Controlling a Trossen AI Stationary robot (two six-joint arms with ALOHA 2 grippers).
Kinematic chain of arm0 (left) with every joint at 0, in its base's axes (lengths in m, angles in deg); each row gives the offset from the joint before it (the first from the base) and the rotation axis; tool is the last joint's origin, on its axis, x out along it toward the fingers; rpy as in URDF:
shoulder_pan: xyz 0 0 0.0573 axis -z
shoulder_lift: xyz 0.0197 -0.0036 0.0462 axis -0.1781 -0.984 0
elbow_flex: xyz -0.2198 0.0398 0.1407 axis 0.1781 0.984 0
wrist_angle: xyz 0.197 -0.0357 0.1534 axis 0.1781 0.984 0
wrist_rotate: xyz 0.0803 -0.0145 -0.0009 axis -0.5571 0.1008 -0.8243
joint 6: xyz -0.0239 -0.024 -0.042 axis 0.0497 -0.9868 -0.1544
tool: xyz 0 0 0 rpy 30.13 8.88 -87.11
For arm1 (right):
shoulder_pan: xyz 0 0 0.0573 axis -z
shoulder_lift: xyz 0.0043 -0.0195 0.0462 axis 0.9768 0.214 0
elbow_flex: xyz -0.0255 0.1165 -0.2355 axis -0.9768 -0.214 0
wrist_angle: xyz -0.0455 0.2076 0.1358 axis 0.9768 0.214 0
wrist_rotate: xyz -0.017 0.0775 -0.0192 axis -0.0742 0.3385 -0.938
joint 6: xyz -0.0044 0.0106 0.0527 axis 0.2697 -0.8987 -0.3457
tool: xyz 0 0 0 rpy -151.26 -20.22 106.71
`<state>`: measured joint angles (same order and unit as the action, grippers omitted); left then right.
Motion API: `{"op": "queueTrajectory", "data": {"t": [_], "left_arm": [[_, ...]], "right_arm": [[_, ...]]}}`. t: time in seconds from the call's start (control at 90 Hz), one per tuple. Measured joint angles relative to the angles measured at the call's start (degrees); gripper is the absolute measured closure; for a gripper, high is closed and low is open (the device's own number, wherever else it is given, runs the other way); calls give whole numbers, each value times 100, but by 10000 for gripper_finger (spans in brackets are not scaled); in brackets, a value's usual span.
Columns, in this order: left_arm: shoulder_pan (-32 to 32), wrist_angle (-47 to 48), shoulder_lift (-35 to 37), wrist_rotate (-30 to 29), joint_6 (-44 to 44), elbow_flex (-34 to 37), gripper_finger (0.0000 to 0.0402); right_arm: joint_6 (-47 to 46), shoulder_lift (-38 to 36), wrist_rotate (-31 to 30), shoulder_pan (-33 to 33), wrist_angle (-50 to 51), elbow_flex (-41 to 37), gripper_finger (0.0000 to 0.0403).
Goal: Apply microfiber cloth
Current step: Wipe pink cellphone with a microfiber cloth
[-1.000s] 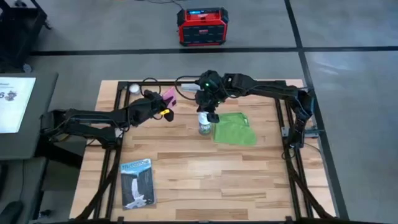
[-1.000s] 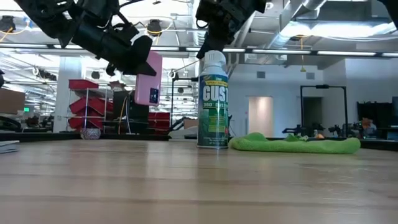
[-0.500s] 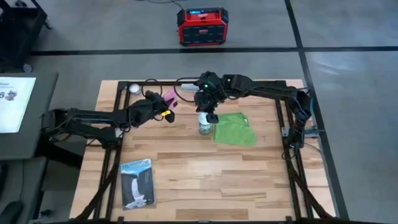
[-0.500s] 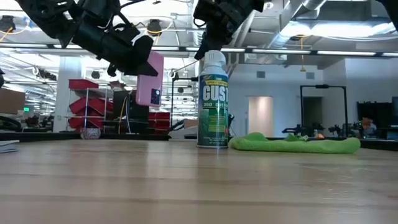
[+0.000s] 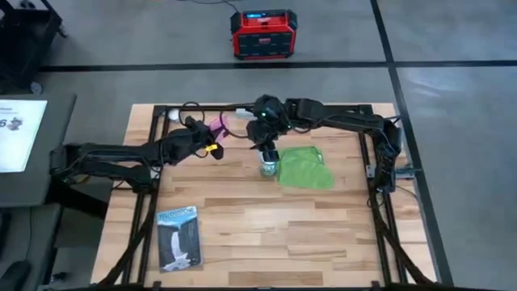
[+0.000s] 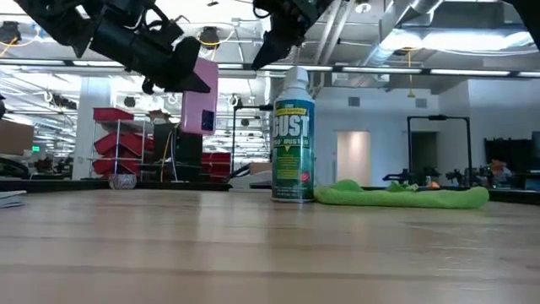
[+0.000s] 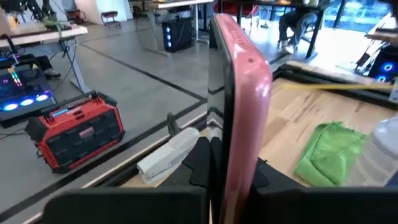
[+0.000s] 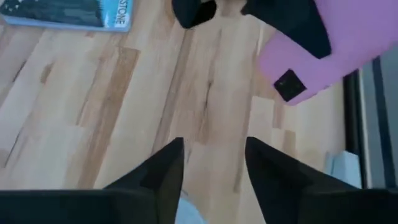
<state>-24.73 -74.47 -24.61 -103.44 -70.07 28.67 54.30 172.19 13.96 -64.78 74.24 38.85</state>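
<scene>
Your worktop [image 5: 266, 234] is a pale wood-plank surface with a black frame, standing on grey concrete floor. A red and black box-shaped power unit [image 5: 264, 35] sits on the floor at 12 o'clock, beyond the far edge. In the low view the room behind shows red racks, ceiling lights and a doorway.

On the worktop, the bright green, rumpled microfiber cloth [image 5: 305, 167] lies flat a little toward 2 o'clock from centre. Just beside it, on its 9 o'clock side, stands the white and green spray can [image 6: 293, 135], upright; you cannot tell whether they touch. A blue-grey printed booklet [image 5: 178, 236] lies well apart at 7 o'clock.

Your left arm reaches in from 9 o'clock, raised off the surface. Its left hand [image 5: 212, 137] pinches a pink slab-shaped phone [image 6: 200, 99] and holds it up in the air, near the can on its 9 o'clock side.

Your right arm comes from 3 o'clock and bends across the far side. Its right hand [image 5: 267, 149] hangs directly over the can's cap, fingers [image 8: 160, 177] spread with bare wood showing between them, gripping nothing.
</scene>
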Motion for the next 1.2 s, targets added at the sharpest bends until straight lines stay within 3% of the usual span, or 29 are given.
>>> {"op": "queueTrajectory", "data": {"t": [0.167, 0.333, 0.467, 0.589, 0.856, 1.2], "left_arm": [[5, 184, 80, -2, 29, 0, 400], [5, 292, 74, -2, 32, 0, 400], [5, 308, 74, -3, 65, 0, 400], [23, 328, 76, -4, 70, 0, 400], [162, 289, 76, -4, 218, 0, 400], [448, 303, 219, 197, 445, 0, 400]], "right_arm": [[60, -84, -88, -15, 243, 378, 262], [324, -473, -437, -86, 626, 587, 318], [343, -946, -569, -92, 1141, 587, 385], [229, -1459, -593, -92, 1558, 350, 399], [-290, -3117, -1032, -140, 1406, -1249, 403], [-1229, -6058, -1000, -54, -339, -4806, 403]]}}
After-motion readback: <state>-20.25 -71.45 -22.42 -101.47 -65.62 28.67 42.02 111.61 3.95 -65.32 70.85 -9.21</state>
